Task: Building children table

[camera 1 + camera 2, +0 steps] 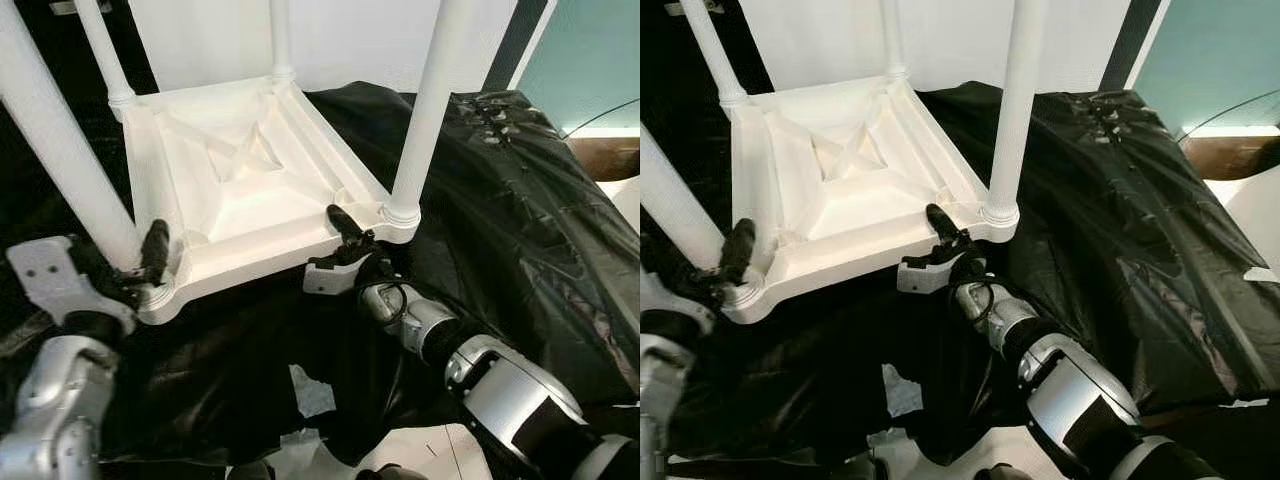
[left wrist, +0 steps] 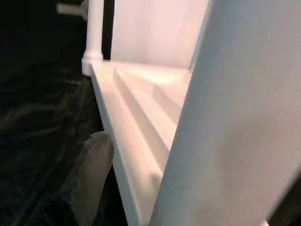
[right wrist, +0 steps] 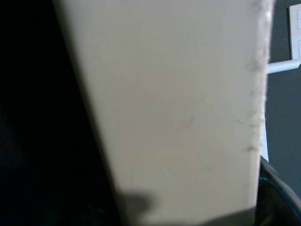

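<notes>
Black plastic sheeting (image 1: 520,230) covers the work table, with the upside-down white table (image 1: 250,180) at frame centre. Left gripper (image 1: 152,252) is at the near-left leg (image 1: 60,150); right gripper (image 1: 345,228) clamps the near rim.

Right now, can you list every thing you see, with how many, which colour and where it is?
table: one, white, upside down on the black sheet, centre.
table legs: four, white, upright at the corners.
sheet: one, black, under the table and over the right side.
paper scrap: one, pale, on the sheet near the front.
left gripper: one, black fingers, at the near left table corner.
right gripper: one, black fingers, on the table's near edge beside the right leg.
</notes>
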{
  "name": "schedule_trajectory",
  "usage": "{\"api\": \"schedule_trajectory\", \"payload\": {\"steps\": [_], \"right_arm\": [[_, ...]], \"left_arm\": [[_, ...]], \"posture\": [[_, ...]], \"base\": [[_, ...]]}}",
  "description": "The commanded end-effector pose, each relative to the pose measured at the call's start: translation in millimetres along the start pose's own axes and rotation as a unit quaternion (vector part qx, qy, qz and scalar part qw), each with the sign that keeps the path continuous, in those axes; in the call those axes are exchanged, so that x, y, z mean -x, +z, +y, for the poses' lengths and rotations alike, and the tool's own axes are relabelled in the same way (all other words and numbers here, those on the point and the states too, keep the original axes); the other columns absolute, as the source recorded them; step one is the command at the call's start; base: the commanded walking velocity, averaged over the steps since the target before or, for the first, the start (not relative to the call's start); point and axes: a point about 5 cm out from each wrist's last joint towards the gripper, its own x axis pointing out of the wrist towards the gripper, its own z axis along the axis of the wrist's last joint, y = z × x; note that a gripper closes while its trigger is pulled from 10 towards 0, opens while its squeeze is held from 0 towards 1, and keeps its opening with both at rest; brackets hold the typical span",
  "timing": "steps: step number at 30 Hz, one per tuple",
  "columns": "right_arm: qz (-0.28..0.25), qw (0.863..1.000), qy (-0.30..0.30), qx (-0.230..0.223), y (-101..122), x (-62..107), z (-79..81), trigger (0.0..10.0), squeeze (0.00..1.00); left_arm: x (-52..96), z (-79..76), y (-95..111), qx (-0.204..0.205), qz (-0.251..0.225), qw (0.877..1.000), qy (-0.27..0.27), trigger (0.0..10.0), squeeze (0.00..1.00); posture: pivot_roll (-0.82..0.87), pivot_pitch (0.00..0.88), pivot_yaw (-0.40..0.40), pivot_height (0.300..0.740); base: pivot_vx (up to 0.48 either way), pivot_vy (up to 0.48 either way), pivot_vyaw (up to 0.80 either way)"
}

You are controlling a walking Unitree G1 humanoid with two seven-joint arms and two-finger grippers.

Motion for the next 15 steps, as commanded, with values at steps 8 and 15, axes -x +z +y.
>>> {"api": "schedule_trajectory", "payload": {"steps": [8,15], "right_arm": [[0.086,0.985,-0.109,-0.103,-11.5,-6.1,-22.1,10.0,0.0],[0.114,0.98,-0.105,-0.123,-16.7,-4.8,-19.9,10.0,0.0]], "left_arm": [[7.3,26.7,20.6,-0.002,-0.037,0.999,0.021,10.0,0.0],[16.3,35.5,48.7,0.035,-0.094,0.995,-0.028,10.0,0.0]], "posture": [[0.16,0.066,-0.081,0.74],[0.16,0.07,-0.083,0.74]], "base": [[0.0,0.0,0.0],[0.0,0.0,0.0]]}}
